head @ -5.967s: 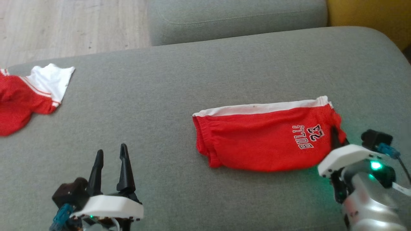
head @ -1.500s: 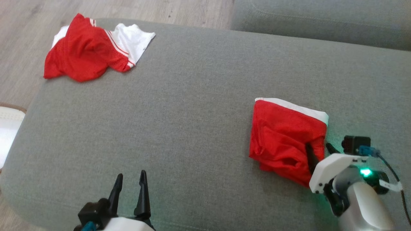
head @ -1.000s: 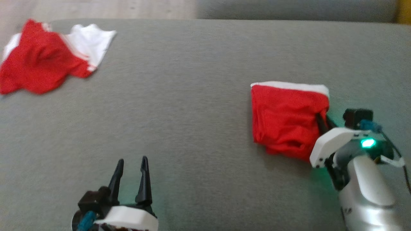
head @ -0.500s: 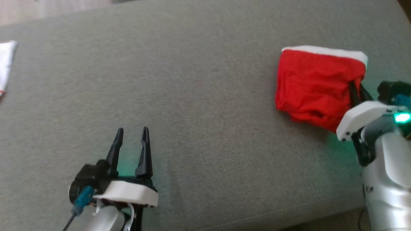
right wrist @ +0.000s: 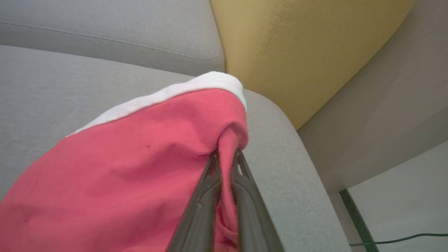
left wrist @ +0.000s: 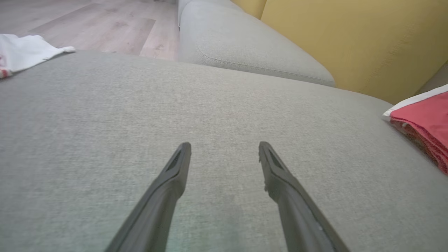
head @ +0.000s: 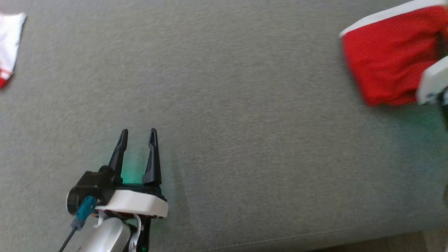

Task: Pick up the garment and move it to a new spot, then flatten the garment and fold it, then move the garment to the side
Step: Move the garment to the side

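Observation:
The garment (head: 385, 66) is a folded pair of red shorts with a white side stripe, at the head view's right edge on the grey sofa seat (head: 224, 87). My right gripper (right wrist: 226, 155) is shut on a fold of the garment (right wrist: 140, 168) near the seat's right end; its white housing (head: 432, 85) shows at the head view's right edge. My left gripper (head: 137, 134) stands open over bare seat at the lower left, far from the garment (left wrist: 425, 120). Nothing is between its fingers (left wrist: 182, 164).
A second red and white garment (head: 8, 45) lies at the seat's far left corner (left wrist: 24, 52). A yellow cushion (right wrist: 297, 45) and a grey back cushion (left wrist: 245, 45) rise behind the seat. The seat's front edge runs along the head view's bottom.
The head camera has swung, shifting the whole picture. My right gripper, still shut on the folded garment, has carried it further toward the seat's right end. The left gripper stays open.

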Robot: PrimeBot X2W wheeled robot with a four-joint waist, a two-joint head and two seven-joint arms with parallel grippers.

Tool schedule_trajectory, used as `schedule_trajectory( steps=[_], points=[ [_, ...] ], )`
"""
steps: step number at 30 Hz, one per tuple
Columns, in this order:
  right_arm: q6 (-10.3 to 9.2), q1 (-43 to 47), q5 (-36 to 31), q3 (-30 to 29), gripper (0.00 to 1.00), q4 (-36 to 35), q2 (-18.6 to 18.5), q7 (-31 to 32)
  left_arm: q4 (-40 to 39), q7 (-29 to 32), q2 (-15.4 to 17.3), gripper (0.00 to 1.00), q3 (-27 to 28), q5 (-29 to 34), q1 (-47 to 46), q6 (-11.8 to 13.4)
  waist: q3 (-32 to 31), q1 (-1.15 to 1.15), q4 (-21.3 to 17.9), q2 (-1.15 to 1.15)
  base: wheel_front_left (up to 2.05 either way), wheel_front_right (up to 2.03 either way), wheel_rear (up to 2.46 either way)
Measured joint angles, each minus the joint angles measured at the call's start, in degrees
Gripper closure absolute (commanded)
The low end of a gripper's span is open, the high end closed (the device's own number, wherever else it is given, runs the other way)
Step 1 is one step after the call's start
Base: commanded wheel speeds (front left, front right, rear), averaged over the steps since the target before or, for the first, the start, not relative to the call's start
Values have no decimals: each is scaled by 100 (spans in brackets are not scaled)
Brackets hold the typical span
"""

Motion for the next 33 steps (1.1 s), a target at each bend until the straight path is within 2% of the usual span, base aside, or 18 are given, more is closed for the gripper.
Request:
schedule_trajectory(
  steps=[9,10,11,12,14,17,22,33],
  points=[
    [0,-575,-435,-424,98,754,-875,123,-168,15,70,0,30,11,-2,49,377,1,539,0,0,0,0],
    [0,-610,-461,-422,73,823,-959,93,-177,15,70,0,29,12,-3,49,418,1,584,0,0,0,0],
    [0,-639,-547,-408,9,859,-1032,-9,-185,15,69,0,29,12,-5,49,455,1,622,0,0,0,0],
    [0,-648,-700,-400,0,838,-1112,-180,-191,15,69,0,29,12,-9,51,489,1,652,0,0,0,0],
    [0,-678,-927,-497,0,802,-1171,-437,-192,14,66,0,29,12,-23,56,537,1,695,0,0,0,0],
    [0,-777,-989,-653,0,856,-1074,-567,-187,13,64,0,30,11,-54,85,522,1,689,0,0,0,0],
    [0,-778,-1037,-783,0,918,-544,-714,-152,-11,65,0,34,11,-83,99,333,0,587,0,0,0,0],
    [0,-467,-625,-609,0,708,261,-1156,169,-96,31,0,81,-115,-47,40,-435,0,480,0,0,0,0]
  ],
)
